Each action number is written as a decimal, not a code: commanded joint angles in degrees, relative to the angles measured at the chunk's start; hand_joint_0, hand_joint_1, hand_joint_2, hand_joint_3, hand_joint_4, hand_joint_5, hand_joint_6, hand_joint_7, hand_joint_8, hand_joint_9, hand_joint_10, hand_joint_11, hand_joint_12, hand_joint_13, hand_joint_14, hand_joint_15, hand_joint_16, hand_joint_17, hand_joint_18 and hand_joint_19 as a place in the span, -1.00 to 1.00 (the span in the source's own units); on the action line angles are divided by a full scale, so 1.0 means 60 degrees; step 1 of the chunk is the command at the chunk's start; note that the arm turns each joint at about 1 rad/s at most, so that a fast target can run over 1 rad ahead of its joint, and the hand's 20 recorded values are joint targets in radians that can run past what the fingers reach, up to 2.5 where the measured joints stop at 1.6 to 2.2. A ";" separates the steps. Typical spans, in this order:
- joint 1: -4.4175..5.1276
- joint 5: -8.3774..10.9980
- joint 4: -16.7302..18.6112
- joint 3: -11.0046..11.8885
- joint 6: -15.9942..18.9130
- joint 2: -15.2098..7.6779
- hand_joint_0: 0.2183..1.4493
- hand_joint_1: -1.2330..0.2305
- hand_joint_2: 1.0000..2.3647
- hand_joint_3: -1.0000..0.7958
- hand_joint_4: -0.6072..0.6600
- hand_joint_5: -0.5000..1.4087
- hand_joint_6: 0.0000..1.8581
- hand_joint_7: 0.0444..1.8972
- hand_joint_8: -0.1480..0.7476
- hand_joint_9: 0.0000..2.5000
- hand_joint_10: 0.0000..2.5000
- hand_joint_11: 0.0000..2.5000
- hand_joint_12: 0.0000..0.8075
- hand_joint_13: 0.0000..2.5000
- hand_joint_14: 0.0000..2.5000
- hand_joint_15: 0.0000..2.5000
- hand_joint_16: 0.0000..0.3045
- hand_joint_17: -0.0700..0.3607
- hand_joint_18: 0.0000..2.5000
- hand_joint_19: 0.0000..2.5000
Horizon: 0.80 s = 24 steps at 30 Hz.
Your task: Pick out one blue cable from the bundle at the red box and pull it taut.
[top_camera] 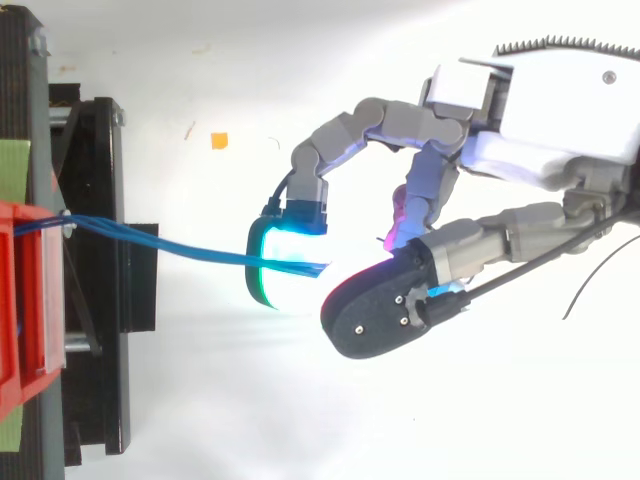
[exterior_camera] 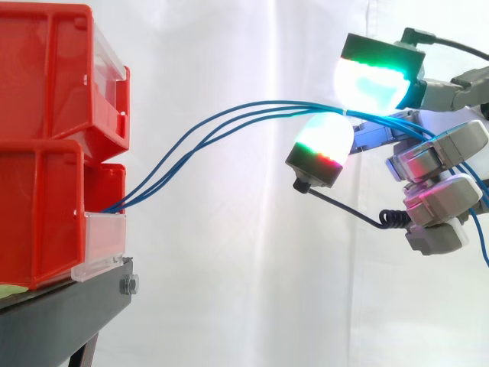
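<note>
**Where the pads (exterior_camera: 370, 80) meet, the blue cables (top_camera: 200, 250) are pinched**

As seen from the side, the hand (exterior_camera: 439, 149) is held at the right, level with the upper red bin (exterior_camera: 46, 69). Two of its glowing pads are pressed together on the blue cables, while the other fingers are curled below. From above, the same pinch is seen between a cyan-green pad and the thumb. Three strands are seen converging at the pinch; how many are actually clamped cannot be told. From there the cables are carried leftward in a shallow downward curve, not fully straight, into the front opening of the lower red bin (exterior_camera: 38, 214). Behind the hand, blue cable is seen hanging at the right edge. The two bins are stacked on a black stand (exterior_camera: 61, 313) before a white curtain (exterior_camera: 244, 267).
</note>
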 commanded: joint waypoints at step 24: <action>-0.0003 -0.0009 0.0015 0.0005 0.0000 0.0004 -0.62 -0.11 -1.00 -0.44 -0.06 -0.62 -0.08 -0.09 -0.03 0.26 -0.98 0.18 0.08 0.03 -0.98 -0.20 -0.57 0.02 -0.18 -0.28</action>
